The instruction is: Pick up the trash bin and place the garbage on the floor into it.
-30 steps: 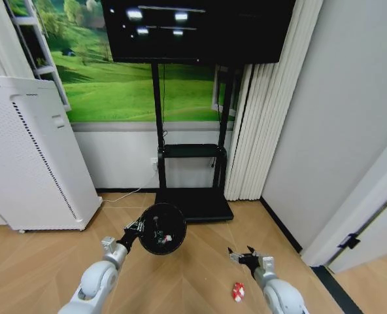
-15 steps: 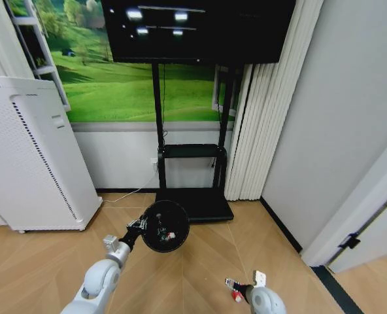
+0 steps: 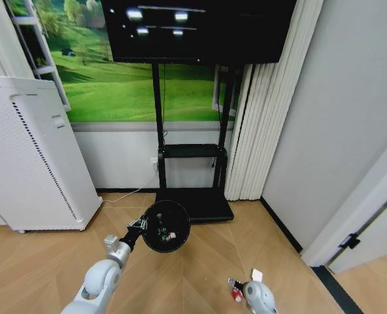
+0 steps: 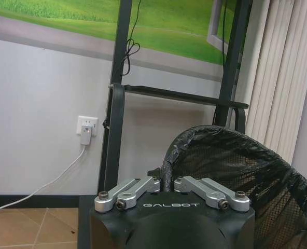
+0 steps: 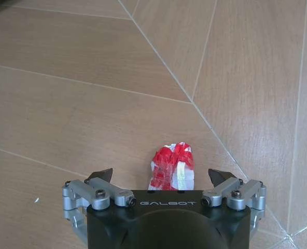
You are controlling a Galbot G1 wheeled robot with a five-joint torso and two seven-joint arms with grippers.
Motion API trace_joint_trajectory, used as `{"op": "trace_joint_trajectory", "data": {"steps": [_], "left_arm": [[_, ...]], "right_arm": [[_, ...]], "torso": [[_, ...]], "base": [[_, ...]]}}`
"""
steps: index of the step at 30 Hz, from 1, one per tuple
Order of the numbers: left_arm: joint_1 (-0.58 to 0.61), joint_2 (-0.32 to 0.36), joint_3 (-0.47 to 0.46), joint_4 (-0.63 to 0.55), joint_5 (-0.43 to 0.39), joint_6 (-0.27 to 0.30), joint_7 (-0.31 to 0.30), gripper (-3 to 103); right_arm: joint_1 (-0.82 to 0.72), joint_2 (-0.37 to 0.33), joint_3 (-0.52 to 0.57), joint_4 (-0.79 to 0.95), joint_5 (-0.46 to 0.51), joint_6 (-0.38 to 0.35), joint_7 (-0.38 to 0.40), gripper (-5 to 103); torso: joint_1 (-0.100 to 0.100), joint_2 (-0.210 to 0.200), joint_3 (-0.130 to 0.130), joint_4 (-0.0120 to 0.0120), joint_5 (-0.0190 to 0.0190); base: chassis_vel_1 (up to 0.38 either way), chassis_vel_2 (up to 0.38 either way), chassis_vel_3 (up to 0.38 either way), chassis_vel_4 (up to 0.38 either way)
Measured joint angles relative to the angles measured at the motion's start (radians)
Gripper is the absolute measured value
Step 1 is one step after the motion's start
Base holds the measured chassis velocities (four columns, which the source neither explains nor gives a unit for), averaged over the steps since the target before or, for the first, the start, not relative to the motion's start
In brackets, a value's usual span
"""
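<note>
Red-and-white garbage piece [image 5: 172, 167] now sits between the spread fingers of the right gripper [image 5: 164, 177], on the wood floor [image 5: 91, 78]. A second ago the right gripper was up near mid-height with the piece lying well below it; half a second ago it had dropped to the floor beside the piece; now it's lower again and closer in. Read: approach is basically finished, the grasp itself is not yet made. Jaws are wide open, a fingertip on each side of the piece, neither visibly touching it.

Right arm pose: reaching steeply down, wrist pointing at the floor, gripper [image 3: 236, 290] low at the front of the robot, piece just ahead of the palm and roughly centred.

Left side barely changed over the same second. Left gripper [image 4: 165, 182] is clamped on the rim of the trash bin [image 3: 165, 226], fingers drawn together over the mesh edge. Left arm extended forward, bin held off the floor and tipped so its mouth faces back toward the head camera. Some small bits visible inside it, one reddish; can't say what they are. Bin hangs up and to the left of the right gripper, well apart from it.

My take: bin pickup done, this piece is about to be grabbed. Bottle not seen in these views.
</note>
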Motion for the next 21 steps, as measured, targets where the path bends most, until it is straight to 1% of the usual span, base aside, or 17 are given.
{"op": "trace_joint_trajectory", "data": {"steps": [12, 18, 19, 20, 21], "left_arm": [[-0.003, 0.003, -0.006, -0.003, -0.008, 0.001, 0.000, 7], [-0.003, 0.002, -0.005, -0.003, -0.008, 0.001, 0.000, 7], [-0.003, 0.003, -0.005, -0.003, -0.009, 0.001, 0.000, 7], [-0.003, 0.003, -0.005, -0.003, -0.009, 0.001, 0.000, 7], [-0.004, 0.004, -0.005, -0.003, -0.010, 0.001, 0.000, 7]], "right_arm": [[0.013, 0.019, 0.008, -0.061, -0.041, 0.001, -0.001, 100], [0.020, 0.035, 0.013, -0.106, -0.080, 0.025, -0.016, 100], [0.023, 0.038, 0.015, -0.114, -0.087, 0.031, -0.019, 103], [0.023, 0.038, 0.015, -0.114, -0.087, 0.031, -0.019, 103], [0.026, 0.042, 0.016, -0.121, -0.093, 0.036, -0.022, 100]], "torso": [[0.000, 0.000, 0.000, -0.0001, 0.0001], [0.000, 0.000, 0.000, -0.0001, 0.0000], [0.000, 0.000, 0.000, -0.0001, 0.0000], [0.000, 0.000, 0.000, -0.0001, 0.0000], [0.000, 0.000, 0.000, -0.0001, 0.0001]], "base": [[0.000, 0.000, 0.000, 0.000], [0.000, 0.000, 0.000, 0.000], [0.000, 0.000, 0.000, 0.000], [0.000, 0.000, 0.000, 0.000], [0.000, 0.000, 0.000, 0.000]]}}
